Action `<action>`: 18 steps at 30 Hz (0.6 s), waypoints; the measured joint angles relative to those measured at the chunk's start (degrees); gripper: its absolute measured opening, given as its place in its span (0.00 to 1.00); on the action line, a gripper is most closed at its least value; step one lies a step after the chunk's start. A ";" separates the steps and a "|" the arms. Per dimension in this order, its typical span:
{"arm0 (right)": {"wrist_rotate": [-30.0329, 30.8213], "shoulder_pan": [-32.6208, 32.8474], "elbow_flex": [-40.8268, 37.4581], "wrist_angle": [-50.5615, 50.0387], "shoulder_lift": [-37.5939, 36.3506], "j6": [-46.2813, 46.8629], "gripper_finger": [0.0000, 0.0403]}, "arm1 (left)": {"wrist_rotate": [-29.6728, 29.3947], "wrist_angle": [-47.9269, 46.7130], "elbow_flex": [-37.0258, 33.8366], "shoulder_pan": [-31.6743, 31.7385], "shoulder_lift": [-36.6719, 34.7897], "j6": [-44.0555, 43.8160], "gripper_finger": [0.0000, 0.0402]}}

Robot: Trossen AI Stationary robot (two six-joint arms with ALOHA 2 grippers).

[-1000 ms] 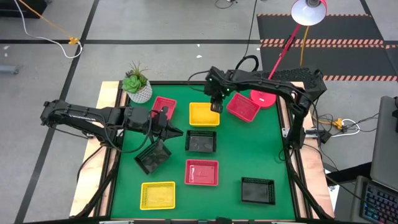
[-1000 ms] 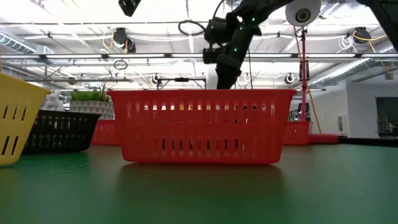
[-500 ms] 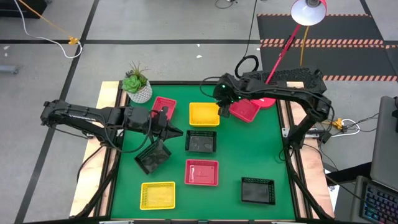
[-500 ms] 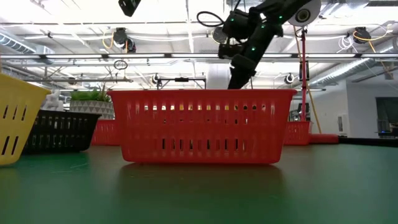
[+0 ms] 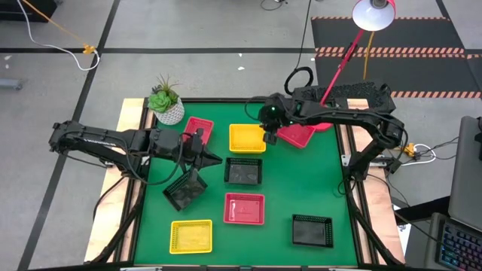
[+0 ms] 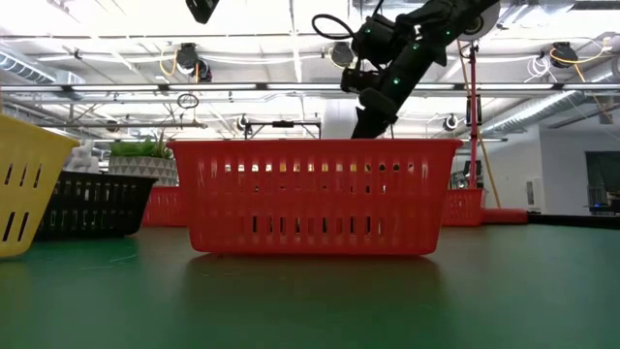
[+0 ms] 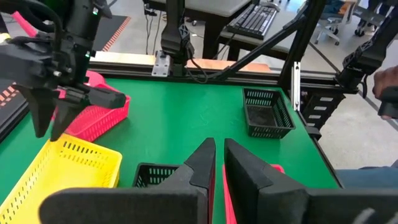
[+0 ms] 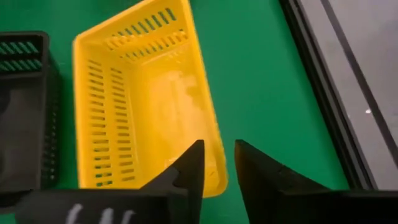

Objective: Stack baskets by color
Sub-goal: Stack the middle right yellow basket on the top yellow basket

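Only the high view gives me the whole layout: on the green surface (image 5: 324, 181) a yellow basket (image 5: 247, 138) sits at the back, a tilted red basket (image 5: 296, 134) just beside it, another red basket (image 5: 198, 128) near the plant pot (image 5: 167, 111), a black basket (image 5: 244, 171) mid-surface, a tilted black basket (image 5: 186, 190) under the left arm, and a front row of a yellow basket (image 5: 190, 235), a red basket (image 5: 245, 208) and a black basket (image 5: 312, 230). The low view is mostly blocked by the front red basket (image 6: 315, 199); the right arm drops in behind it with its tips hidden. The right end effector (image 5: 267, 138) is at the back yellow basket's long back wall. The right wrist view settles it: the right end effector (image 8: 219, 149) is part open with a narrow gap, its fingers (image 8: 191, 163) astride that basket's (image 8: 143, 106) wall near a corner. The left end effector (image 5: 218, 159) hangs beside the mid black basket. In its own wrist view the left end effector (image 7: 219, 144) is nearly closed to a thin slit and grips nothing I can see, and the right end effector (image 7: 46, 127) shows over the yellow basket (image 7: 62, 168).
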 joint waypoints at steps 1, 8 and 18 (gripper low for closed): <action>0.08 0.07 0.00 -0.27 0.00 -0.06 0.25 | 0.00 -0.02 0.00 0.00 0.00 0.00 0.09; 4.22 0.79 -0.58 -1.01 0.04 -1.67 0.30 | 0.00 -0.20 0.00 0.00 0.00 0.13 0.09; 4.21 0.78 -1.92 2.02 0.62 -1.71 0.11 | 0.00 0.20 0.00 0.00 0.00 0.05 0.09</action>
